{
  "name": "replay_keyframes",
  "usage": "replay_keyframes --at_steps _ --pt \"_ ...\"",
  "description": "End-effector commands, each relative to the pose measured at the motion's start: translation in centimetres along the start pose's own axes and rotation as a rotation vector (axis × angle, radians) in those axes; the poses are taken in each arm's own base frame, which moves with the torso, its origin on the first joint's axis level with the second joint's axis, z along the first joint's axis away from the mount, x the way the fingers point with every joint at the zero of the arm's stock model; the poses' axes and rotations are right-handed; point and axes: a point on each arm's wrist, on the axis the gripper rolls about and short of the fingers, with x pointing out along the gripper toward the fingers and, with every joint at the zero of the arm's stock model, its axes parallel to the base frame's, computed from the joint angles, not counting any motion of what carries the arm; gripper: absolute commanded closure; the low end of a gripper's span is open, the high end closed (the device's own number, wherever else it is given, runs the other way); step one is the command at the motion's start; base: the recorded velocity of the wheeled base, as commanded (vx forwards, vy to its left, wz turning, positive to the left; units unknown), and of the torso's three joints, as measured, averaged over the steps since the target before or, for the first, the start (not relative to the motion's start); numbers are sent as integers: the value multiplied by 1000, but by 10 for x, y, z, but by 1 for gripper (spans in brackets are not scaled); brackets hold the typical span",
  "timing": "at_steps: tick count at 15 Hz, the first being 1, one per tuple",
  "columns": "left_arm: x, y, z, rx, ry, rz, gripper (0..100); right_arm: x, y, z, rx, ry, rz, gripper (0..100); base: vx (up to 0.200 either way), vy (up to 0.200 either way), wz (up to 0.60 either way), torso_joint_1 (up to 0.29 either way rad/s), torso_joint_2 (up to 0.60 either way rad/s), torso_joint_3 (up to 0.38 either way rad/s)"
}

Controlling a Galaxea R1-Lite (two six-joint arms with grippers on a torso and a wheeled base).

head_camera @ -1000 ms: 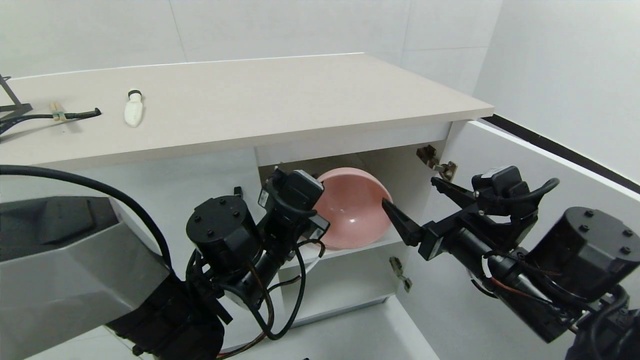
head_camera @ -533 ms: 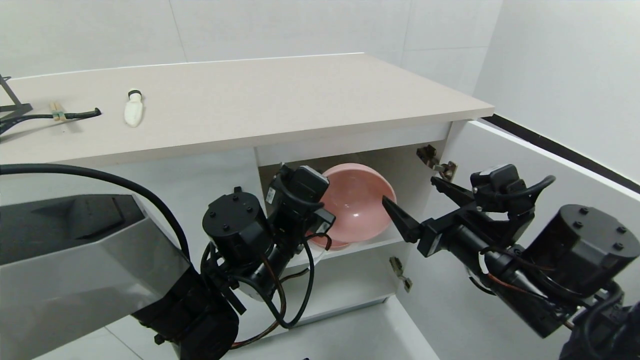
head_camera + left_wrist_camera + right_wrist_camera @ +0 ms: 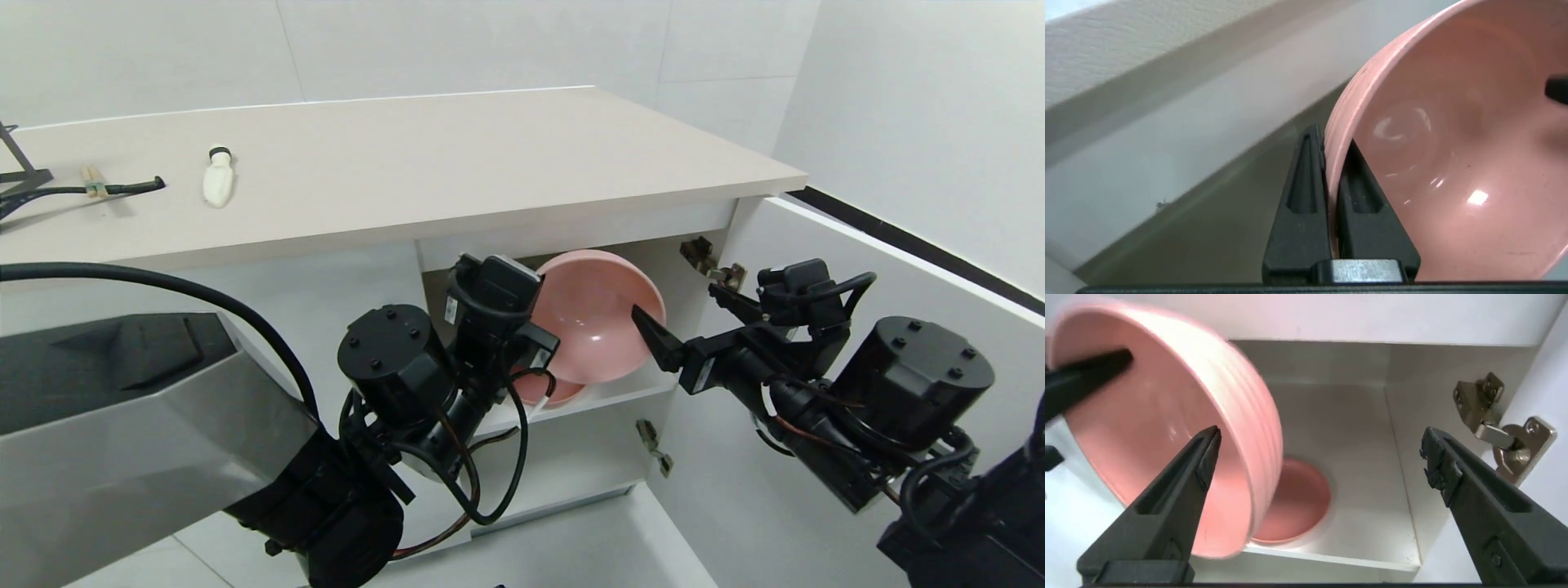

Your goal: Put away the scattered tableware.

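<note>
**A:** Where's the pink bowl (image 3: 600, 314) right now?

**B:** In the cabinet (image 3: 563, 237) opening under the worktop (image 3: 408, 163), tipped on its side and hanging above the shelf (image 3: 624, 392). The left claw (image 3: 1328, 159) pinches its left rim, one finger inside the wall and one outside. Nothing else carries it.

**A:** And the right claw (image 3: 676, 306)?

**B:** Spread wide and holding nothing. Its nearer finger is right at the bowl's right rim. I can't tell whether it touches.

**A:** So what worries you?

**B:** Mostly the grip. It's a thin pinch on one edge of a glazed, tilted bowl, so I'd guess the bowl could swing or slide out if the arm jerks. A smaller pink dish (image 3: 1294, 498) lies on the shelf just below and behind it. If the bowl drops or gets set down crooked, it would land on that dish and might chip both.

**A:** Anything about the opening itself?

**B:** The top rim sits close under the upper edge of the cabinet. If the arm pushes in at this tilt, the rim could catch there and twist the bowl in the fingers.

**A:** And the right side?

**B:** If that spread finger drifts left it could knock the bowl. The door hinge (image 3: 1503, 429) is near the other finger too.

**A:** Is there more to tidy?

**B:** A small white piece (image 3: 218, 175) is lying far left on the worktop.
</note>
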Motion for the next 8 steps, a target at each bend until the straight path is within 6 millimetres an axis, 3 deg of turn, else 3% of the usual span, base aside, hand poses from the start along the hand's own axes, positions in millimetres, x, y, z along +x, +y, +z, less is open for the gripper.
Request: replay_keyframes --at_steps 1,7,8 --pt "2 0 6 -28 -22 7 100 1 1 -1 -1 4 2 0 0 0 0 0 0 0" --pt "3 -5 11 -74 -39 -4 100 1 2 0 0 -4 5 0 0 0 0 0 0 0" --pt "3 -5 11 -74 -41 -3 100 -1 2 -1 1 4 8 100 0 0 0 0 0 0"
